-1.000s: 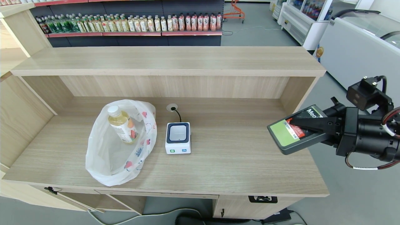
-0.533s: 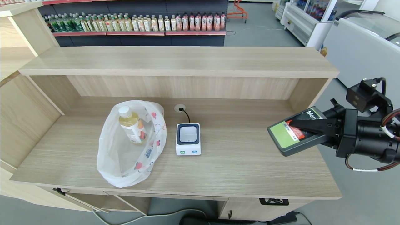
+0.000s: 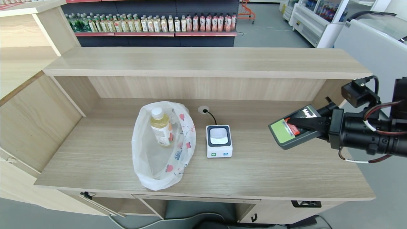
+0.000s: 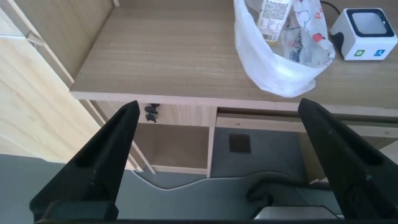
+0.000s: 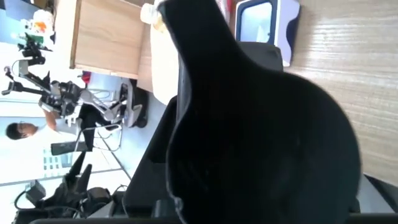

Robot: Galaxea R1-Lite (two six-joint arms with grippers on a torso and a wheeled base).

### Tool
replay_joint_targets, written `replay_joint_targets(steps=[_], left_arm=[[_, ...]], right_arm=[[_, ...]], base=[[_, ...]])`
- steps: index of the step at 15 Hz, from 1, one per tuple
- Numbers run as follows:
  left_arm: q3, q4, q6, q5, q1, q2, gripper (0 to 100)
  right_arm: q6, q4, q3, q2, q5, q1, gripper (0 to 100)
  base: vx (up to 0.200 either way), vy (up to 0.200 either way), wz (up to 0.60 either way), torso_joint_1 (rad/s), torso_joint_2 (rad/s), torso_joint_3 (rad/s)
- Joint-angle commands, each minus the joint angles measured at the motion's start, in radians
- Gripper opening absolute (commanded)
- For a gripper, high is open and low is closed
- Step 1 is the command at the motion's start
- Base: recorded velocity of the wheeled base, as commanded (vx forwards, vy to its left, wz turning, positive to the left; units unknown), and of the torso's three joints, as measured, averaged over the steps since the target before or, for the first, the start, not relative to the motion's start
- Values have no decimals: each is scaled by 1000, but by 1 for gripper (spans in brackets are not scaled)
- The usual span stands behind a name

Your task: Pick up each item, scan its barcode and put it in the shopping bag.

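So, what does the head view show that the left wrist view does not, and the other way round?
Head view: the right end effector, shut on a dark box with a green label, held in the air at the right side of the counter; also the shelf of drinks behind.
Left wrist view: the left end effector, open, in front of the counter, and the compartment under it.
Both: the shopping bag with the bottle standing in it, and the scanner beside the bag.
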State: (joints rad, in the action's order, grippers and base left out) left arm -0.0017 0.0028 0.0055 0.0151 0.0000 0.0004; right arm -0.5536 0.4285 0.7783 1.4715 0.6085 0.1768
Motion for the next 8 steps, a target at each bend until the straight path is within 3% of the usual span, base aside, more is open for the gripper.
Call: replay_joint_targets(steps=[1, 8], left_arm=[[0, 0, 1, 0, 0, 0, 100], [0, 0, 1, 2, 0, 0, 100]], right_arm=[[1, 47, 27, 109, -52, 6, 0], [144, 113, 96, 294, -139, 23, 0]], base=[[0, 200, 0, 2, 2, -2], [0, 0, 0, 0, 0, 0]])
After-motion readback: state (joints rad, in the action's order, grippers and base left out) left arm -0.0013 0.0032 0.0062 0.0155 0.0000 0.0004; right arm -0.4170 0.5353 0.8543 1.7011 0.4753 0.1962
